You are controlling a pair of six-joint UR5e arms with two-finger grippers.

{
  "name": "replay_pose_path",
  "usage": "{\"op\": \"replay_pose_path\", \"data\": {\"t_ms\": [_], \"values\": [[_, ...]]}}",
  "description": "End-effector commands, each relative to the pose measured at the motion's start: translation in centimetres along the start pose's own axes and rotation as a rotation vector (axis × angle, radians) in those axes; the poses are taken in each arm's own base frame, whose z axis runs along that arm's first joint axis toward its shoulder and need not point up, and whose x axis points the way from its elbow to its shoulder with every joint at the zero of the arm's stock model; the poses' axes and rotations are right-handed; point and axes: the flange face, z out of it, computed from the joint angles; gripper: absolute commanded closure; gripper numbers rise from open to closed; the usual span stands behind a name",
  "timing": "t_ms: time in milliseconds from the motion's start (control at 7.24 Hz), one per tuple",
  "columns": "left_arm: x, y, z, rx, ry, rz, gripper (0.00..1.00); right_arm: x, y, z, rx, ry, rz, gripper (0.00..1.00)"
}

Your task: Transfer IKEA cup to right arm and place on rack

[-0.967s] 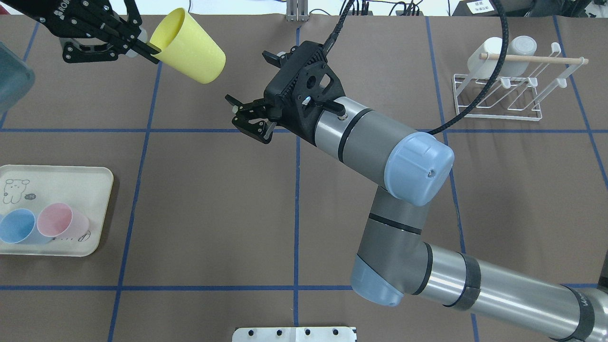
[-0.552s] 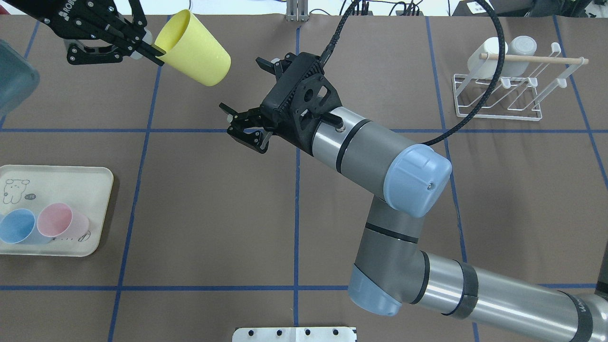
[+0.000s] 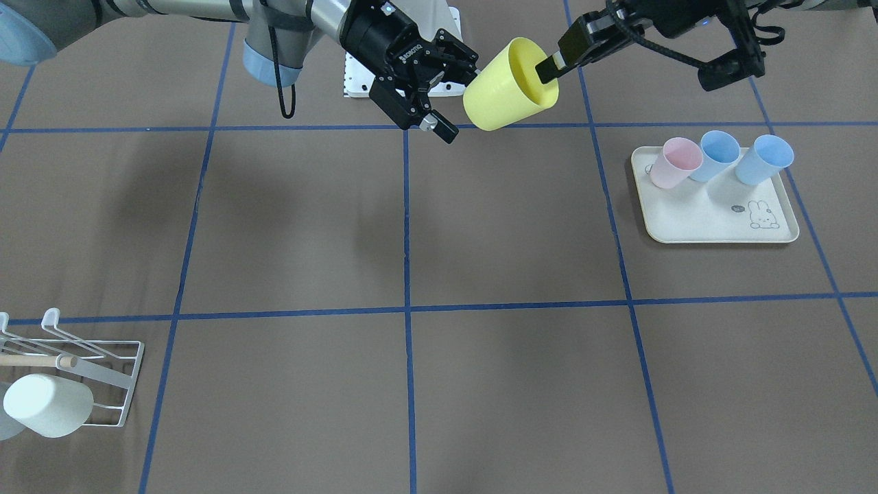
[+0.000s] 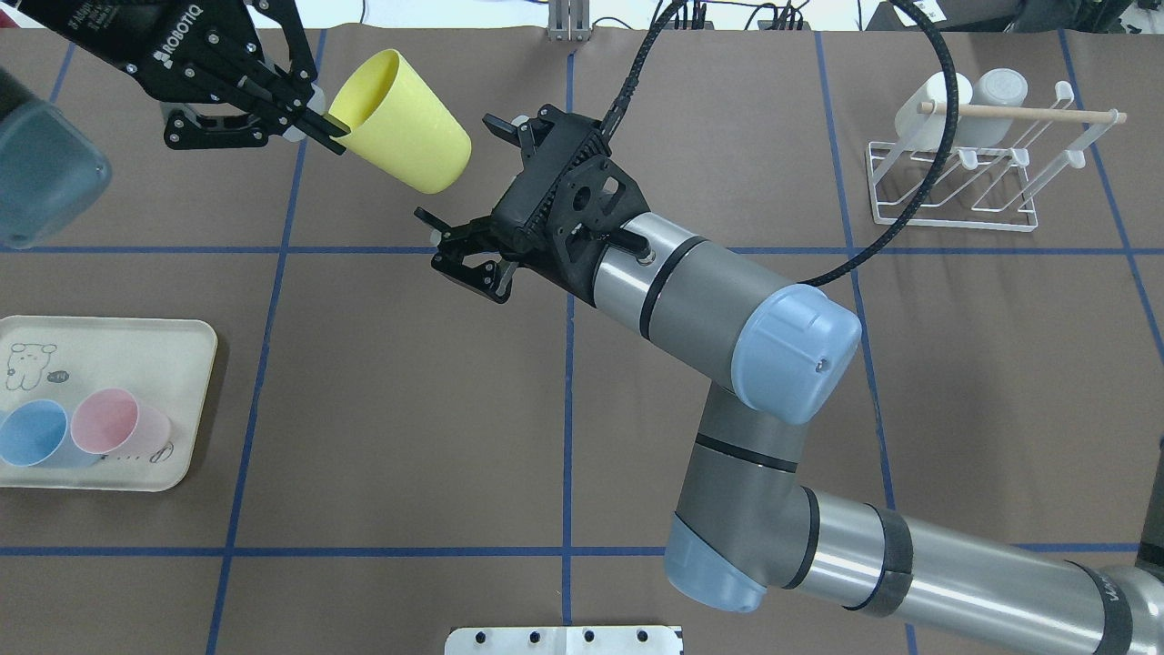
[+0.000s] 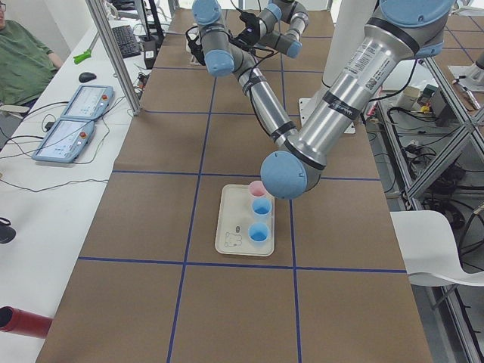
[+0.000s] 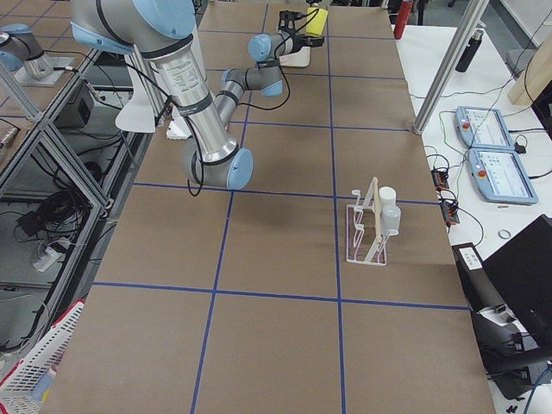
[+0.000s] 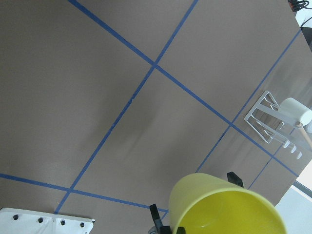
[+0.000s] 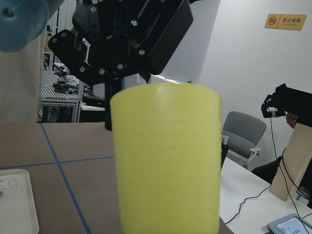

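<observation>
from across the table, the left gripper (image 3: 549, 68) was clamped on the rim of a yellow plastic cup (image 3: 511, 86), one finger inside the mouth, holding it tilted in the air above the brown table (image 3: 514, 226). the right gripper (image 3: 457, 96), on the grey right arm (image 3: 315, 17), had its jaws spread wide at the cup's closed base; i couldn't tell whether they touched it. well off to the side, a cream rabbit-print tray (image 3: 713, 223) carried a pink cup (image 3: 675, 161) and two blue cups (image 3: 717, 154).

from above, the cup lay nearly on its side, mouth toward the left gripper. the small white wire rack (image 4: 955, 196) with its pale wooden rod (image 4: 1018, 113) stood far from the cup, near the table's far right corner, with two white cups (image 4: 923, 114) on it.

from the left end, the near arm hid the meeting point. from the right end, the cup was a small yellow spot far down the table.

the left wrist camera saw the cup's open mouth at the bottom edge. the right wrist camera saw its yellow wall filling the middle, with the black left gripper behind it.
</observation>
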Motion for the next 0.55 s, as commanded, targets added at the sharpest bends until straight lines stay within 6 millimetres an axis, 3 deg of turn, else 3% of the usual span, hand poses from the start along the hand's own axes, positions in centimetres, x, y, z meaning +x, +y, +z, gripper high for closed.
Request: {"op": "replay_pose_path", "data": {"t_ms": [0, 414], "values": [[0.17, 0.23, 0.54, -0.008, -0.005, 0.004, 1.00, -0.02, -0.19, 0.01, 0.004, 0.001, -0.009, 0.02], [0.64, 0.79, 1.45, -0.022, -0.010, 0.014, 1.00, -0.07, -0.48, 0.12, 0.008, 0.003, -0.016, 0.01]]}}
